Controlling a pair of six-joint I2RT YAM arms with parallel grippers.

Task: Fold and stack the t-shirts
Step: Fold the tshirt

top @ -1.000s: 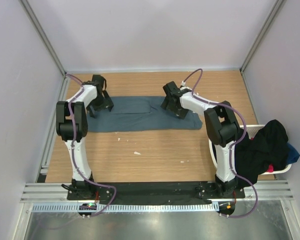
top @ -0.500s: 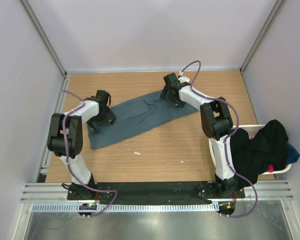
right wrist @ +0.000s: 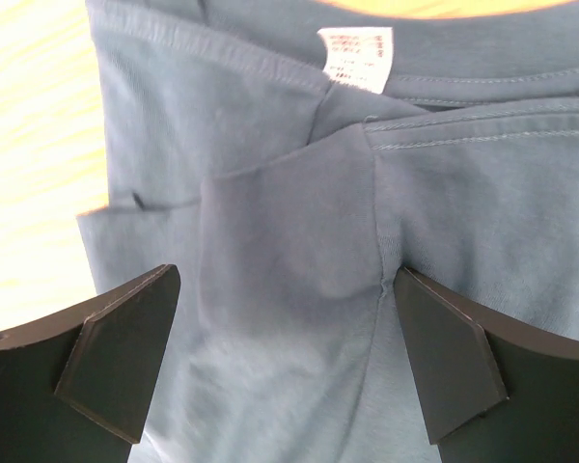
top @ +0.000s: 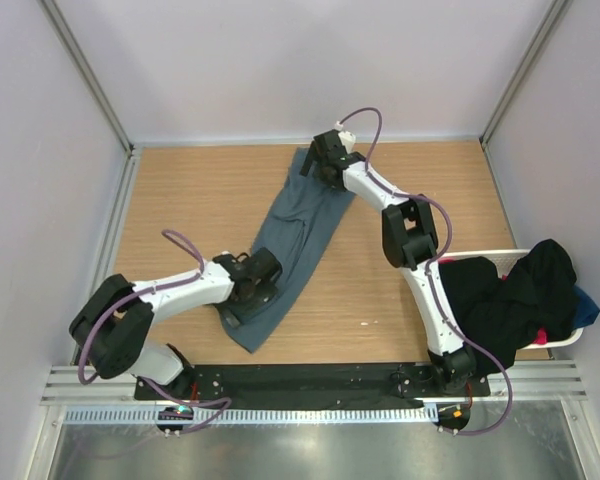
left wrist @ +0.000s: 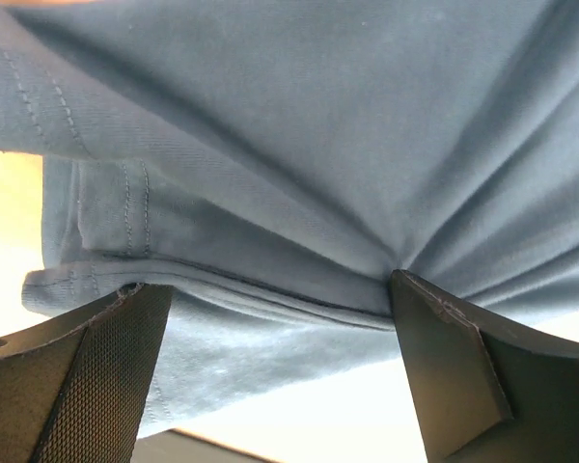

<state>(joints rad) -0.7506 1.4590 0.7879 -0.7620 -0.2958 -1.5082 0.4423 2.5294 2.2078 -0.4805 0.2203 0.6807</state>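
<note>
From above, the slate blue-grey t-shirt lies as a long narrow strip, slanting across the table from the far edge to near the front edge. The right gripper sits on its far end and the left gripper on its near end. Bare wood lies wide on both sides. The white basket, heaped with other shirts, hangs off the right edge, well apart.

At the left wrist, the left gripper stands wide open. A doubled, stitched hem runs between its fingers.

At the right wrist, the right gripper is spread wide over the neck end. A white label sits at the collar, with bare wood left of the cloth edge.
</note>
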